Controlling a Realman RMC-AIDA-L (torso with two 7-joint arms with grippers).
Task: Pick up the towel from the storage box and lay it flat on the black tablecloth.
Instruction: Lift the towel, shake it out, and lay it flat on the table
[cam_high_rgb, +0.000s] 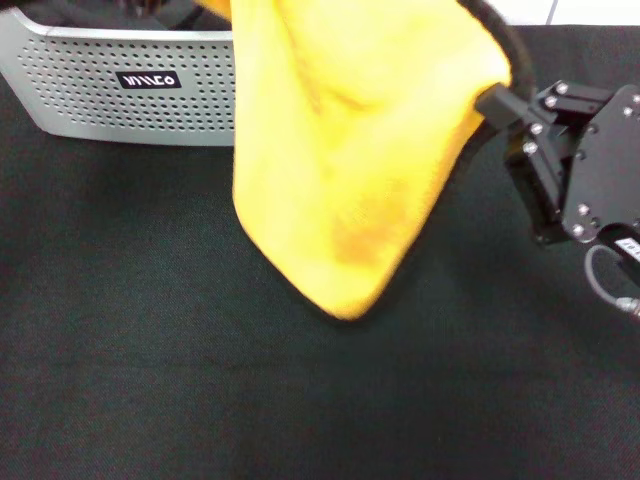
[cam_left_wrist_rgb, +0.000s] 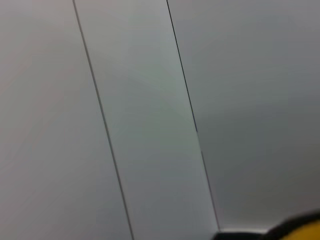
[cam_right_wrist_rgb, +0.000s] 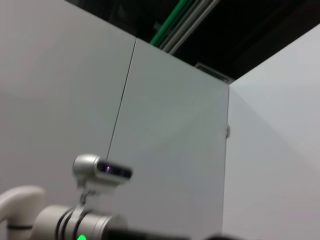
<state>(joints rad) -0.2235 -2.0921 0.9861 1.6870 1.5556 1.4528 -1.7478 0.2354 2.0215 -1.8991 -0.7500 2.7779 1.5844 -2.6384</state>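
Head view: my right gripper fingers clench the soft, limp towel by its black-bound edge; left fingers unseen.

The towel runs off the head view's top edge, so its upper part and whatever holds it there are out of sight, and it hides the right end of the storage box. The right gripper is half cut by the right edge. The left wrist view catches only a blurred yellow corner.
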